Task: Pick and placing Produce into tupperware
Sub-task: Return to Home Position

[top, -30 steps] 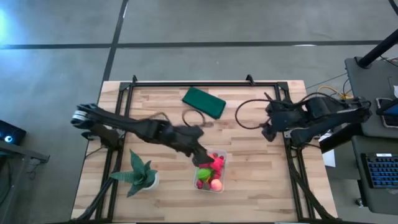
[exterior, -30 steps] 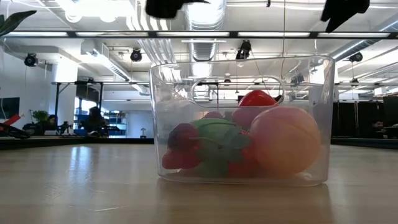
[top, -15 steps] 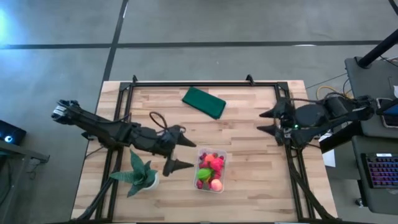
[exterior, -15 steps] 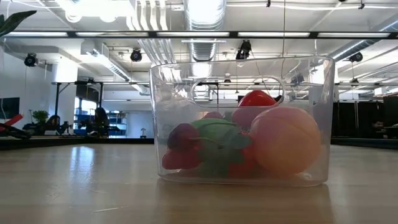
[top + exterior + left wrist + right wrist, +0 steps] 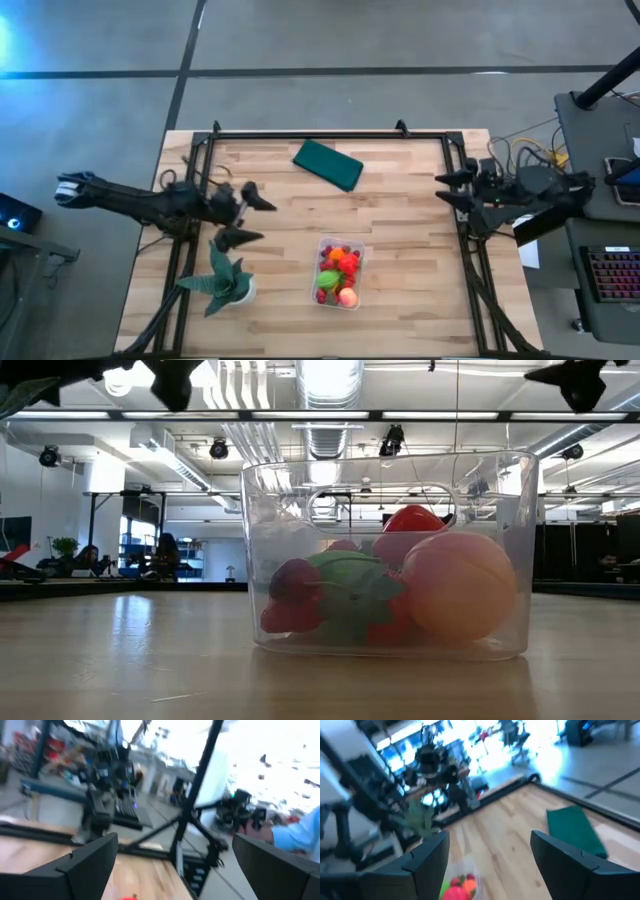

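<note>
Because the glossy toy fruit (image 5: 455,585) lies heaped inside the clear, round-cornered plastic box (image 5: 500,510) on the wooden table (image 5: 400,260), you have nothing loose to collect, I judge. Your left gripper (image 5: 248,218) hangs wide and empty beside the spiky plant (image 5: 222,280); your right gripper (image 5: 447,189), also spread empty, waits at the right edge.

We see two near-black arms: the left arm (image 5: 140,203) is a slim chain of dark tubular links with a pale grey cap (image 5: 70,186) at its outer joint, while the right arm (image 5: 530,188) looks bulkier and more blocky. Thin dark cables (image 5: 497,152) loop beside the right one. Each arm ends in two matte black fingers (image 5: 85,865), flat-sided, broad at the root, narrowing to pointed tips, with no markings we can read
</note>
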Controlling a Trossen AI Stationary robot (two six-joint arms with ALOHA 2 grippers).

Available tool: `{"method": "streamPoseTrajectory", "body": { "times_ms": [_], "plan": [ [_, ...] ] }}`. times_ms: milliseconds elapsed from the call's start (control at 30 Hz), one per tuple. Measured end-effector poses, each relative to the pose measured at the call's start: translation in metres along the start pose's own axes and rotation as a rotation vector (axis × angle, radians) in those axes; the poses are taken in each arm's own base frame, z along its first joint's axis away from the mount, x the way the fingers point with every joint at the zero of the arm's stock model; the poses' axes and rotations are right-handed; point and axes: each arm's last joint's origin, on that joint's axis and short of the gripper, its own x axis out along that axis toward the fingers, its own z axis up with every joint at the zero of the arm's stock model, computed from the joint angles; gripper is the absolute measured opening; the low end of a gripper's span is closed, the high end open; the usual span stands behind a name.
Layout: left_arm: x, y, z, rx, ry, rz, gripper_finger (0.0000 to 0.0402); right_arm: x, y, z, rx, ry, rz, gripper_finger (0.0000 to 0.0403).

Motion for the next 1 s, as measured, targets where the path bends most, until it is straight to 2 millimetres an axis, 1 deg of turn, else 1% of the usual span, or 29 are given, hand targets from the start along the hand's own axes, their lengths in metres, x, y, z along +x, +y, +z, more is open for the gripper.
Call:
{"method": "streamPoseTrajectory", "body": {
  "times_ms": [100,200,333,400,433,500,600,633,667,733,833,900,1000],
  "plan": [
    [-0.021,0.004,-0.003,0.014,-0.053,0.016,0.0378,-0.01,-0.014,-0.014,0.027,-0.065,-0.015,0.027],
    [-0.038,0.006,-0.009,0.025,-0.093,0.025,0.0378,-0.02,-0.026,-0.024,0.045,-0.13,0.019,0.027],
    [-0.052,0.01,-0.022,0.03,-0.109,0.034,0.0378,-0.016,-0.028,-0.03,-0.011,-0.081,-0.052,0.027],
    [-0.061,0.009,-0.026,0.035,-0.139,0.023,0.0378,-0.015,-0.027,-0.027,-0.009,-0.106,-0.101,0.027],
    [-0.066,0.01,-0.027,0.038,-0.153,0.02,0.0378,-0.015,-0.029,-0.03,-0.019,-0.096,-0.112,0.027],
    [-0.072,0.012,-0.036,0.028,-0.143,0.031,0.0378,-0.017,-0.029,-0.03,-0.015,-0.116,-0.07,0.027],
    [-0.082,0.016,-0.049,-0.014,-0.165,0.05,0.0378,-0.017,-0.024,-0.027,-0.029,-0.118,0.061,0.027],
    [-0.085,0.018,-0.054,-0.03,-0.161,0.067,0.0378,-0.016,-0.022,-0.027,-0.031,-0.11,0.103,0.027],
    [-0.087,0.017,-0.053,-0.039,-0.173,0.075,0.0378,-0.015,-0.02,-0.027,-0.03,-0.121,0.128,0.027],
    [-0.09,0.019,-0.056,-0.048,-0.149,0.123,0.0378,-0.011,-0.019,-0.029,-0.027,-0.153,0.147,0.027],
    [-0.088,0.022,-0.058,-0.053,-0.151,0.199,0.0378,-0.001,-0.017,-0.035,-0.032,-0.213,0.169,0.027],
    [-0.088,0.025,-0.058,-0.066,-0.168,0.251,0.0378,0.007,-0.016,-0.042,-0.032,-0.266,0.192,0.027],
    [-0.087,0.028,-0.061,-0.082,-0.152,0.296,0.0378,0.019,-0.016,-0.057,-0.031,-0.309,0.256,0.027]
  ]
}}
